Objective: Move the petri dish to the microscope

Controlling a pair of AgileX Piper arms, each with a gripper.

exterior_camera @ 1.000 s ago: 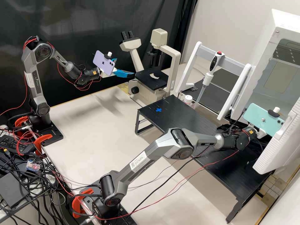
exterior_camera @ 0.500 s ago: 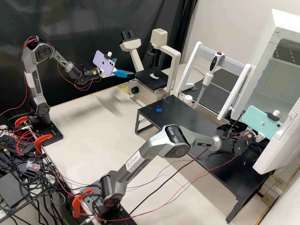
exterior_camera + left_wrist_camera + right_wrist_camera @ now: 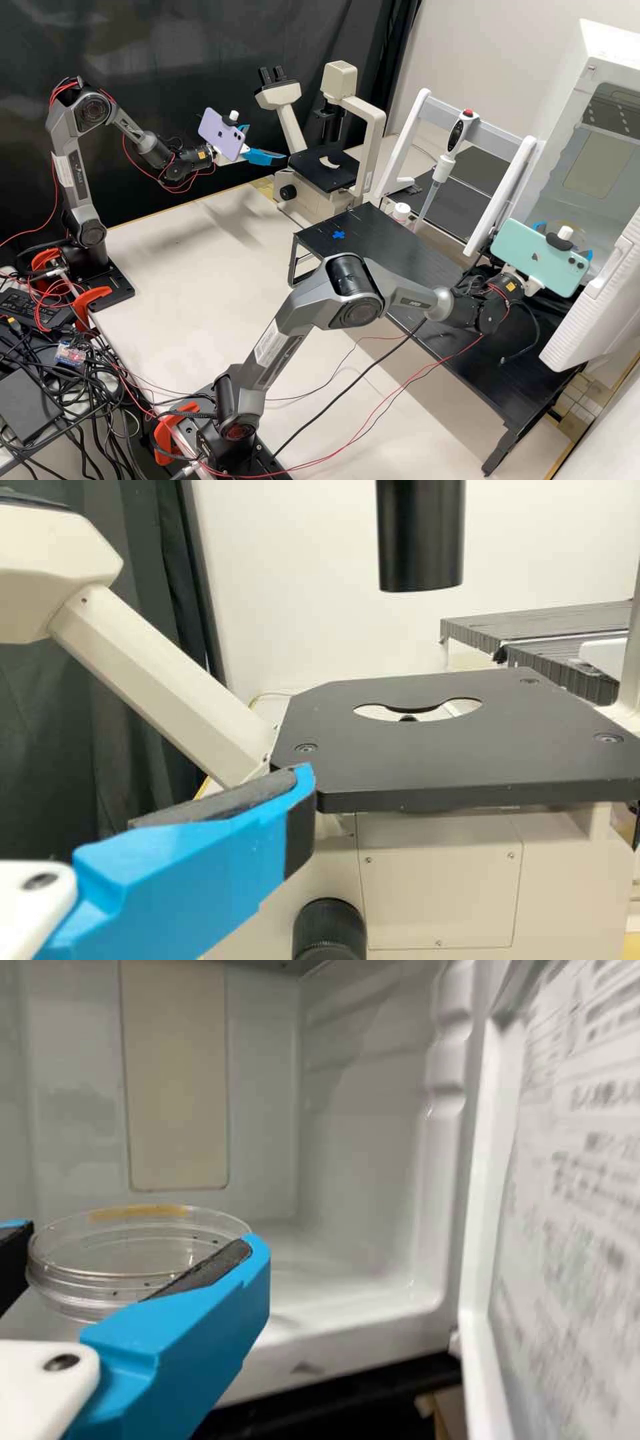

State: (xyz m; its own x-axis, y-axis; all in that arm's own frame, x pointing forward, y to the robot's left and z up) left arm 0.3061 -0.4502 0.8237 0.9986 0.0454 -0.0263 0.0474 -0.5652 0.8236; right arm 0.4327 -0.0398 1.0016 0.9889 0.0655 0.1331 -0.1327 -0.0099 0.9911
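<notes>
Right hand [image 3: 563, 241] has the petri dish [image 3: 110, 1250] pinched at right, left hand [image 3: 267, 143] gaping wide by the far microscope [image 3: 320, 177]!

Seeing a blue cross [image 3: 339, 235] on the black stand [image 3: 393, 263], logos on the purple phone [image 3: 213, 137] and teal phone [image 3: 517, 245], a printed sticker [image 3: 269, 341] on the right arm [image 3: 293, 310], and lines of print [image 3: 590, 1210] on the door [image 3: 478, 1260].
</notes>
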